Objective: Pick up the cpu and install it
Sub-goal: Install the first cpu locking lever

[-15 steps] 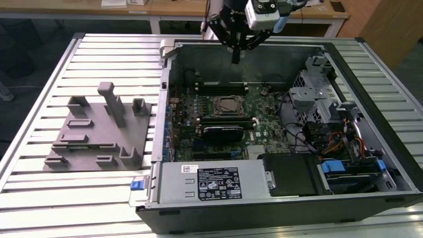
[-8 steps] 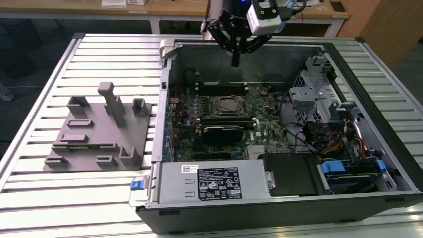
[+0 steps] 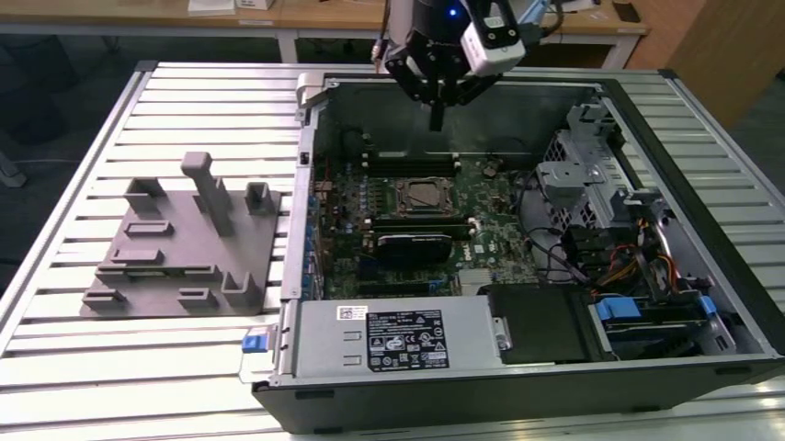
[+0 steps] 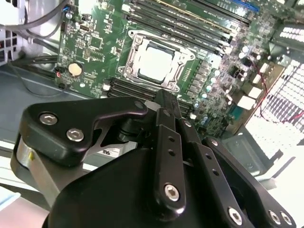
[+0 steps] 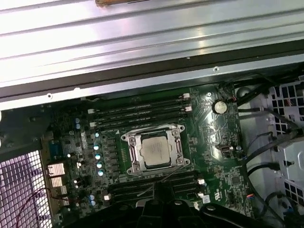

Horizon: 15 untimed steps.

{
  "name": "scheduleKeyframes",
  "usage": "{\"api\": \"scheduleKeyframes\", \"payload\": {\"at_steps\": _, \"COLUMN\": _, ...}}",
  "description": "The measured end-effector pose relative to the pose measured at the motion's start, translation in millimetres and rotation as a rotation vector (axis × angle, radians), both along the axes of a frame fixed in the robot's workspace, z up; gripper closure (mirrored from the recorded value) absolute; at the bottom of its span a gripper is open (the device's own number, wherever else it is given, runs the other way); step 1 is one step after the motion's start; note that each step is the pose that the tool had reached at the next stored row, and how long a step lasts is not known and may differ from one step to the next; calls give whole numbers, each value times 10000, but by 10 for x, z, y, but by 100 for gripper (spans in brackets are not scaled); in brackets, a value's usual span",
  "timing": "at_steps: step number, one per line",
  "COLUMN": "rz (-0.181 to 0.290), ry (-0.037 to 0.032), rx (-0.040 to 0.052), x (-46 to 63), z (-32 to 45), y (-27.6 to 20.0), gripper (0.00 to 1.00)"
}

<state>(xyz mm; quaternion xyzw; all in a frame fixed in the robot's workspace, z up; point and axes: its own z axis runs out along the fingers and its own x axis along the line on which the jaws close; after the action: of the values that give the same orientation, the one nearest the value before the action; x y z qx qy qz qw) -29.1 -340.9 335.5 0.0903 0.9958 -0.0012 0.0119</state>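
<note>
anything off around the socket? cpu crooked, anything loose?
A thin metal lever sticks out from the socket's corner, not latched down. In the first wrist view the cpu lies flat and square inside the socket frame, its edges parallel to the frame. In the exterior view the gripper hangs above the board, fingers shut, touching nothing.

**Fig.** Clearance in and around the open PC case point(image 3: 540, 101) on the slatted table point(image 3: 184, 101).

- **Free room:** The case top is open, giving straight-down access to the board centre. There the chip point(image 3: 426, 193) point(image 5: 155, 149) point(image 4: 154, 61) lies in its socket under open air. The memory slots point(image 3: 417, 165) flanking the socket are low.
- **Gripper:** The gripper point(image 3: 436, 124) hangs over the board in the case, fingers together, above the rim.
- **Obstacles inside the case:** A drive cage point(image 3: 589, 175) and cables point(image 3: 576, 248) run along the case edge at the exterior view's right. A power supply box point(image 3: 392, 335) runs along the near edge.
- **Obstacle outside the case:** A grey fixture point(image 3: 184, 239) w/ upright posts stands at the exterior view's left.
</note>
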Motion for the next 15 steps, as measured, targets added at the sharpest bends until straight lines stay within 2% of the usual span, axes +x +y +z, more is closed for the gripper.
{"api": "scheduleKeyframes", "payload": {"at_steps": 8, "rz": 688, "ry": 0, "rx": -1, "x": 1, "z": -98, "y": -5, "gripper": 89}}
{"api": "scheduleKeyframes", "payload": {"at_steps": 15, "rz": 822, "ry": -1, "rx": 15, "x": 0, "z": -162, "y": -72, "gripper": 89}}
